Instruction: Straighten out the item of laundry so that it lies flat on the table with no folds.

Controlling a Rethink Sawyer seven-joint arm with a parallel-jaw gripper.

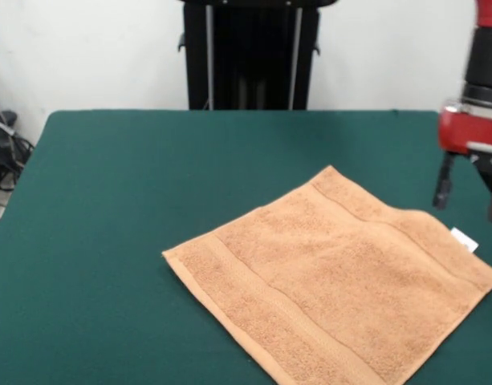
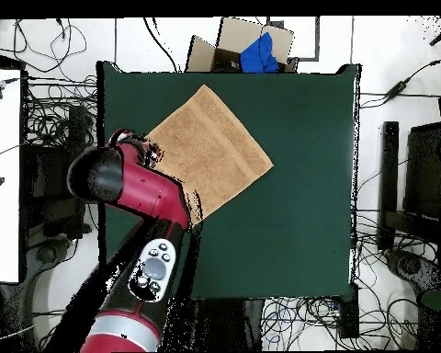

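The orange-tan towel (image 1: 334, 285) lies spread out on the green table (image 1: 117, 208), turned like a diamond, with no fold showing. Its near corner runs off the bottom of the front view. Its small white tag (image 1: 464, 238) sticks out at the right corner. My gripper (image 1: 469, 196) hangs at the right edge of the front view, just above and behind that tag corner, open and empty, clear of the cloth. In the overhead view the towel (image 2: 210, 147) sits at the table's upper left and my gripper (image 2: 147, 150) is at its left corner.
The black pedestal (image 1: 250, 56) stands behind the table's far edge. In the overhead view a cardboard box with blue cloth (image 2: 247, 46) sits beyond the table, cables lie on the floor all round, and a white desk (image 2: 2, 165) is at the left.
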